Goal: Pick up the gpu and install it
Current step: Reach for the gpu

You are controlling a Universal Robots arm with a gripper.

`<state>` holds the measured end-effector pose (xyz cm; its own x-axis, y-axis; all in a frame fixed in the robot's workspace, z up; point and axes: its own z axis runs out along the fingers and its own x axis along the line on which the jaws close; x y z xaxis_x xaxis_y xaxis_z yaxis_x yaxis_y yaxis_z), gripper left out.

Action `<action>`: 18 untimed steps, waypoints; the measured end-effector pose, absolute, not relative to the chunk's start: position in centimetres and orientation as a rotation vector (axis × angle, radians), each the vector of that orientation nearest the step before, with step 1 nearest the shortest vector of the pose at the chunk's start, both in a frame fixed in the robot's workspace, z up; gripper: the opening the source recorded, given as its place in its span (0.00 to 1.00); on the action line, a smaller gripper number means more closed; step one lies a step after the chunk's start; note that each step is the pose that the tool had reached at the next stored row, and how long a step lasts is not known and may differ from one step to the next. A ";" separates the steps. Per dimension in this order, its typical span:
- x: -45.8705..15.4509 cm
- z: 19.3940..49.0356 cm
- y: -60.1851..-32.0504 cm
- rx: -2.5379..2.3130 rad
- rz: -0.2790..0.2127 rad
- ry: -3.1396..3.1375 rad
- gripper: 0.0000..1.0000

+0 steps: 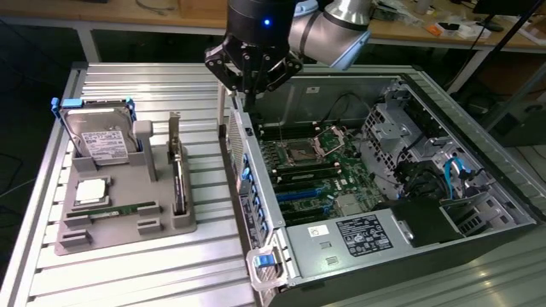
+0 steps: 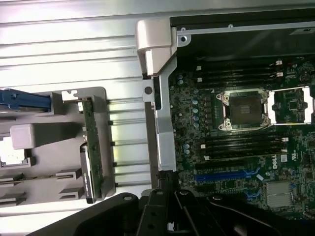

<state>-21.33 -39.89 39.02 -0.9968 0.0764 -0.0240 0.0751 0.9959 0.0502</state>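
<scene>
The pincer [image 1: 248,94] hangs over the rear wall [image 1: 247,160] of the open computer case [image 1: 499,220], its fingers pressed together with nothing between them. In the wrist view its tips [image 2: 166,179] sit right at the metal edge of that wall [image 2: 165,123], by the corner of the motherboard [image 2: 197,147].

The gpu [image 1: 178,176] stands on its long edge in a slot of the grey holder [image 1: 128,230], silver bracket uppermost, on the counter [image 1: 128,278] to the exterior view's left of the case. It is apart from the pincer and lower than it, untouched. In the wrist view the card [image 2: 91,152] shows as a thin strip, green at one end and dark at the other, in the holder [image 2: 54,184], with a band of bare slatted counter [image 2: 128,128] between it and the case wall.

In the same holder, a hard drive [image 1: 101,144] stands upright further to the exterior view's left, with a grey post [image 1: 143,137] between it and the card. A memory stick [image 1: 115,210] stands on its long edge near the holder's front.

Inside the case the motherboard [image 1: 316,173] is open from above. Its blue expansion slots [image 1: 303,192] [image 2: 226,174] sit just inside the rear wall, below the processor socket [image 1: 303,152] [image 2: 244,110]. Cables and drive cages [image 1: 426,160] crowd the side at the exterior view's right.
</scene>
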 end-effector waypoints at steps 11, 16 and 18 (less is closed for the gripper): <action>-25.9 39.0 -39.9 0.118 0.083 3.112 0.11; -28.5 39.0 -39.9 0.118 0.087 3.113 0.11; -29.4 39.0 -39.9 0.118 0.089 3.112 0.11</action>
